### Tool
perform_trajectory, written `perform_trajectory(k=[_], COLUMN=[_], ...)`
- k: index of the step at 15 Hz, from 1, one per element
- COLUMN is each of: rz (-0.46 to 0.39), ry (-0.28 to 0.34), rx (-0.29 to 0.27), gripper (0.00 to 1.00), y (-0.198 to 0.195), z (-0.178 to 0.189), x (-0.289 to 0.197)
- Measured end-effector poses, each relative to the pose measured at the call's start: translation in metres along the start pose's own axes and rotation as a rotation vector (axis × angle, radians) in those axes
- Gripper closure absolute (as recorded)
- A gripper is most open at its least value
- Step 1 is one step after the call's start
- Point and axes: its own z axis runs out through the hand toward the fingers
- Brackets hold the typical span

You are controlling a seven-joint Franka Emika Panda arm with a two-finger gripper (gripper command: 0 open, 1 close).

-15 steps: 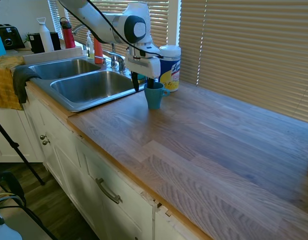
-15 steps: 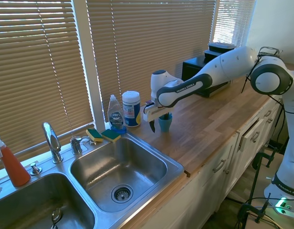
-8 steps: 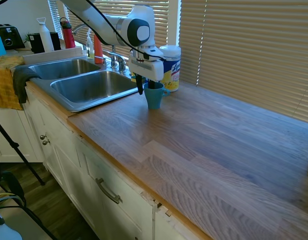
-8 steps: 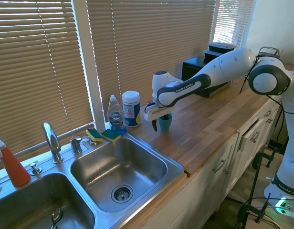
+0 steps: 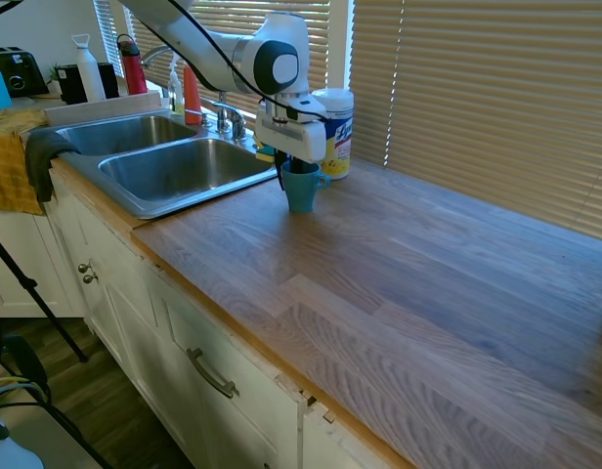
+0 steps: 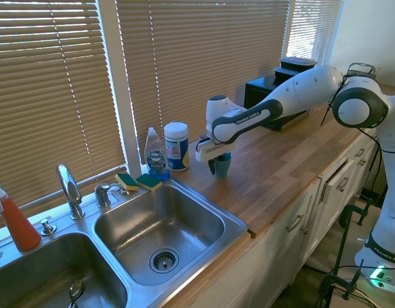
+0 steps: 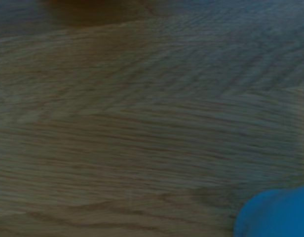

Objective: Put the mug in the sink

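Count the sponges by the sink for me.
2: both sponges lie side by side on the sink rim behind the near basin, beside the dish soap bottle. Others may be hidden.

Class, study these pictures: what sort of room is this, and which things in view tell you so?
Most likely a home kitchen: a stainless double-basin sink with a chrome faucet, a wooden countertop, and a dish soap bottle beside sponges.
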Motion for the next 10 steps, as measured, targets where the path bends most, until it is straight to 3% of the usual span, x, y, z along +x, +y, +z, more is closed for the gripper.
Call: perform_trajectory(k=[10], rz=[-0.014], ry=[0.018], rx=[0.061], gripper=[1.00], y=[0.001], z=[-0.015], x=[-0.001])
